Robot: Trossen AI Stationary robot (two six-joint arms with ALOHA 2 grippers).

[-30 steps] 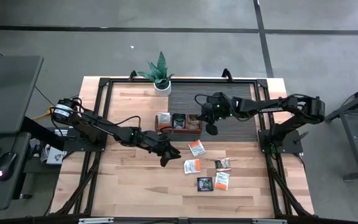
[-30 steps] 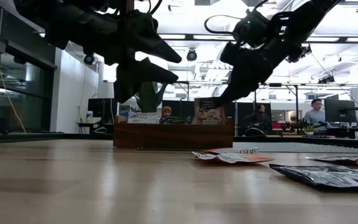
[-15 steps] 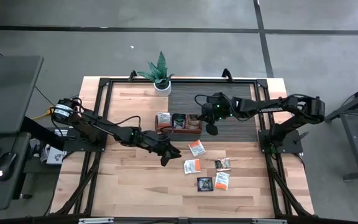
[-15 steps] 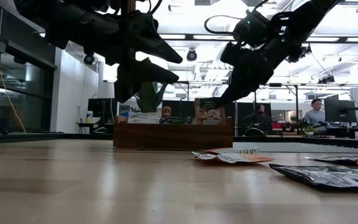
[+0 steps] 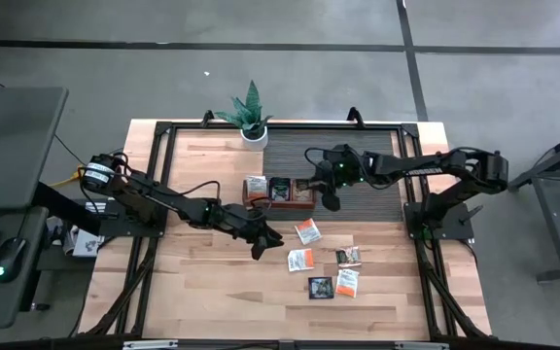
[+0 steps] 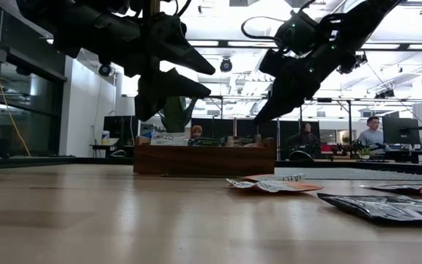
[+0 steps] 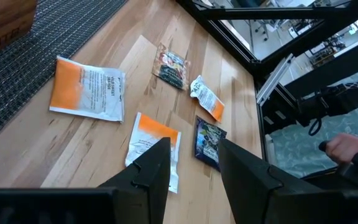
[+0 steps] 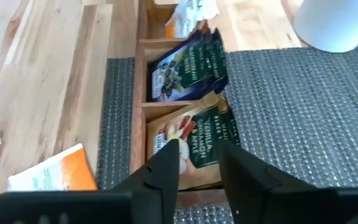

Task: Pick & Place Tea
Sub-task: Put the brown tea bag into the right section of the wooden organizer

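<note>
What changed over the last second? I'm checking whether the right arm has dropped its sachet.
The right gripper opened and let go of the vanilla sachet, which dropped into the end compartment of the wooden tray. The left gripper and the loose sachets stayed put.

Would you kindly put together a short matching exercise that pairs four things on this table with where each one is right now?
Things:
1. potted plant
2. wooden tray
3. left gripper
4. right gripper

Places:
A. above the tray's right-hand compartment
B. on the dark mat, holding upright sachets
C. at the table's far edge
D. over bare wood, left of the loose sachets

Pairs: 1-C, 2-B, 3-D, 4-A
</note>
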